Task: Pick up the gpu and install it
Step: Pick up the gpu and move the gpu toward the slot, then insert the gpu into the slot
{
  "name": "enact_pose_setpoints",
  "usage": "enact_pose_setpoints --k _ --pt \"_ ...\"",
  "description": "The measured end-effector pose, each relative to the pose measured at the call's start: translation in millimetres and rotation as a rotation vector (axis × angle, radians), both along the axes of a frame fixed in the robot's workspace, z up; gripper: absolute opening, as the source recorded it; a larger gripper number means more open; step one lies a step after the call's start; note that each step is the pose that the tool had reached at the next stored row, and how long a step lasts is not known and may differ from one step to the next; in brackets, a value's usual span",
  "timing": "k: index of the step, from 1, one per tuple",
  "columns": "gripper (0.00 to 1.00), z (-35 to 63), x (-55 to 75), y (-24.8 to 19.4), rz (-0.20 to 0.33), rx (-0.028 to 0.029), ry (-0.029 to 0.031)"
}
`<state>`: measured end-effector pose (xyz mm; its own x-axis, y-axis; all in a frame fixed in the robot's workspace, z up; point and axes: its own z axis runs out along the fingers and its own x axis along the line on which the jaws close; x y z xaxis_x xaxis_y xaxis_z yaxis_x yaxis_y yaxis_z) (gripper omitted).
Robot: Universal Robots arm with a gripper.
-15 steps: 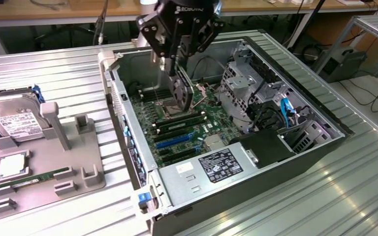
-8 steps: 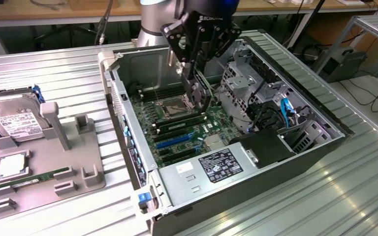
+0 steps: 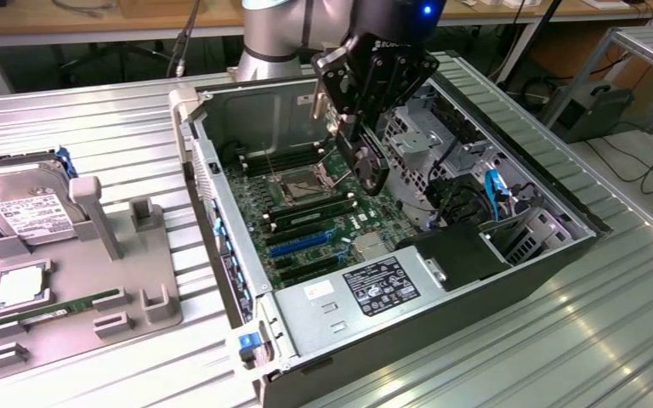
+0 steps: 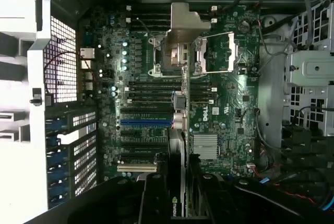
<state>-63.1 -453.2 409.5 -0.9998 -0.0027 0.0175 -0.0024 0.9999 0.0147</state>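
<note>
Gripper (image 3: pixel 359 119) fingers are closed partway, clamping the gpu (image 3: pixel 367 166), which hangs from them above the motherboard (image 4: pixel 224 104) inside the open computer case (image 3: pixel 440 289). My worry is that its lower end sits near the processor socket (image 4: pixel 190 51). Lowering it unaligned with a slot (image 4: pixel 146 122) could bend pins or twist the card in my grip.

The computer case (image 3: pixel 530 280) lies open on its side in the middle of the worktop (image 3: pixel 610 340), and the holder tray (image 3: pixel 133 280) sits beside it, at the worktop's edge on the exterior view's left. On the tray, the hard drive (image 3: pixel 26 212) lies at the far end, the processor chip (image 3: pixel 20 289) nearer, and 1 RAM stick (image 3: pixel 60 308) along the near side. Inside the case, the motherboard (image 3: pixel 303 229) covers the floor, the power supply (image 3: pixel 366 289) fills the near end, and the gpu (image 4: pixel 178 205) hangs edge-down above the motherboard, in the gripper (image 4: pixel 178 174).
</note>
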Motion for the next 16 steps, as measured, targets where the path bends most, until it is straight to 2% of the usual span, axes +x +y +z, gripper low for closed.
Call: enact_pose_setpoints --k 14,16 --pt "0.26 0.0 0.0 0.0 0.000 -0.0001 0.0001" --pt "0.26 -0.6 0.1 0.1 0.020 -0.0003 -0.0029"
